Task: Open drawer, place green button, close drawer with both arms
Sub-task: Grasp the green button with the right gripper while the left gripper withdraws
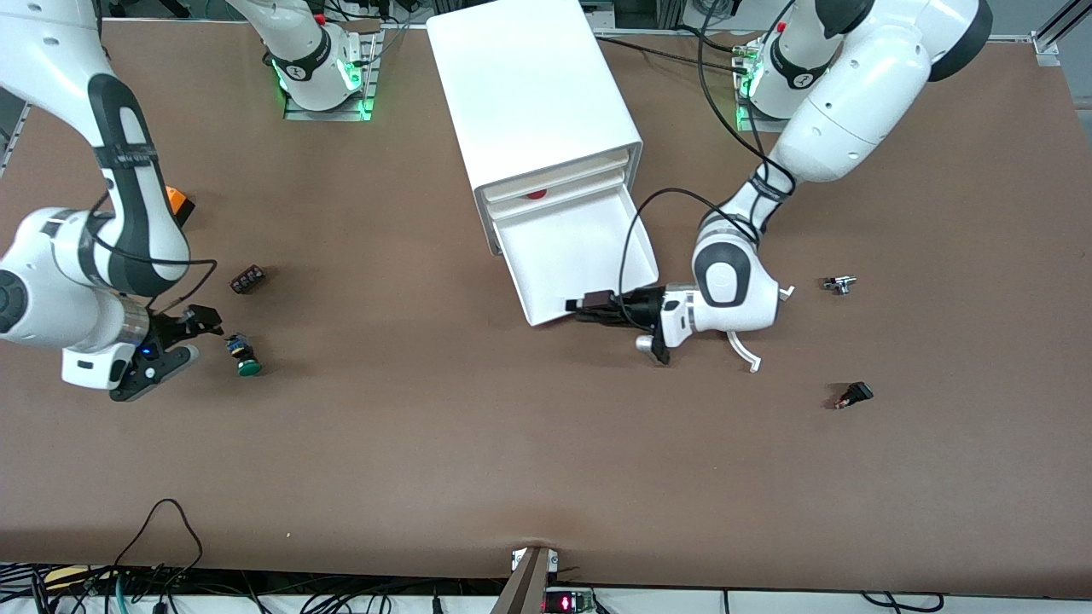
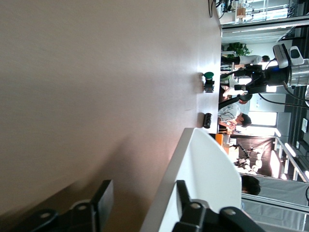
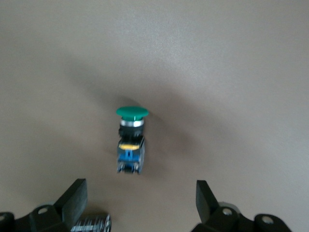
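My left gripper (image 1: 573,309) sits at the front corner of the pulled-out drawer (image 1: 567,251), fingers (image 2: 99,200) spread apart, one on each side of the drawer's front wall, which passes between them. The white cabinet (image 1: 533,85) stands at the middle of the desk's (image 1: 546,460) edge where my arm bases are, and this bottom drawer juts out toward the front camera, its tray bare and white. The drawer above it, barely open, shows a red item (image 1: 536,194).

My right gripper (image 1: 183,337) hovers low over the desk near the edge at my right arm's end, fingers (image 3: 75,198) wide with nothing between them. The button (image 1: 244,356) lies on its side just beside those fingers, green cap pointing toward the front camera, with black, blue and yellow body parts in line. In the right wrist view the button (image 3: 131,140) lies ahead of the open fingers, apart from them.

A small black switch block (image 1: 247,279) rests on the desk farther from the front camera than the button. An orange box (image 1: 177,203) peeks out from under my right arm. Toward my left arm's end of the desk lie a small metal part (image 1: 839,284) and a small black part (image 1: 855,395), well apart from each other.
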Controlling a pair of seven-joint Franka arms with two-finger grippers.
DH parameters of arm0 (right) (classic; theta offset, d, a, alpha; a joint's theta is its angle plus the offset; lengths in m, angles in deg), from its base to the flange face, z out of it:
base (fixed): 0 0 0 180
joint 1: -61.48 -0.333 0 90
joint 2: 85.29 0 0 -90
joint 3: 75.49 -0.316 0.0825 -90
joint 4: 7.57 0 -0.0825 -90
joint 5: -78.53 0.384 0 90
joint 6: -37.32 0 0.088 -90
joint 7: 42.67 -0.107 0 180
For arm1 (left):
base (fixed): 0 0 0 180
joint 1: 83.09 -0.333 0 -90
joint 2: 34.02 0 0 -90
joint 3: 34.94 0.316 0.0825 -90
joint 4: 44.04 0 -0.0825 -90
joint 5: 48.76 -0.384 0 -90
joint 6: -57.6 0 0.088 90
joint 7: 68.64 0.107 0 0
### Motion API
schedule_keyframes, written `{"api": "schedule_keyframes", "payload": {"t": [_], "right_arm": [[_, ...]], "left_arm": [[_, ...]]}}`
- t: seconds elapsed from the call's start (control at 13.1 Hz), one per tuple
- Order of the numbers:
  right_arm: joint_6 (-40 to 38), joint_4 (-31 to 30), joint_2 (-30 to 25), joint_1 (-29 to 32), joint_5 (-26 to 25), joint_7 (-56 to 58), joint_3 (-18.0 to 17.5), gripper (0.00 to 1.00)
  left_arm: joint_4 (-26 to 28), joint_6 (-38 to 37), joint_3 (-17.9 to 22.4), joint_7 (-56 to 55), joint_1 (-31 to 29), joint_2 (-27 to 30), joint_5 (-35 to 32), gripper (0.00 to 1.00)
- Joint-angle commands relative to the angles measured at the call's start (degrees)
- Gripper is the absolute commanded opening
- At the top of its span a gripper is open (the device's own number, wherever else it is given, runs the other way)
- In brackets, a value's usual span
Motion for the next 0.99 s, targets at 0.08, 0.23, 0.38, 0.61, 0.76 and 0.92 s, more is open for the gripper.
{"api": "schedule_keyframes", "payload": {"t": [0.08, 0.23, 0.38, 0.61, 0.76, 0.92], "right_arm": [[8.1, -6.7, -0.3, 0.6, 1.9, 1.3, -0.8, 0.98], [11.0, -9.8, -0.4, 0.7, 3.0, 1.3, -1.0, 0.96], [11.7, -11.1, -0.6, 0.7, 3.6, 1.4, -1.0, 0.84], [12.1, -11.2, -0.4, 0.7, 3.6, 2.2, -1.0, 0.69], [14.5, -12.4, -0.3, 0.8, 3.7, 3.5, -1.0, 0.57], [14.4, -12.4, -0.3, 0.9, 3.7, 3.5, -1.0, 0.33]], "left_arm": [[5.4, -5.8, 0.1, -5.2, -7.6, 6.0, -10.1, 1.00], [5.6, -9.1, 0.3, -9.0, -9.8, 8.8, -15.2, 1.00], [5.6, -11.2, 0.8, -18.0, -11.6, 14.0, -25.2, 1.00], [5.0, -12.6, 0.8, -32.7, -13.0, 23.9, -46.4, 1.00], [4.4, -17.0, 0.8, -36.1, -14.0, 28.7, -57.4, 1.00], [0.3, -22.1, 0.6, -35.9, -16.3, 30.2, -67.1, 1.00]]}}
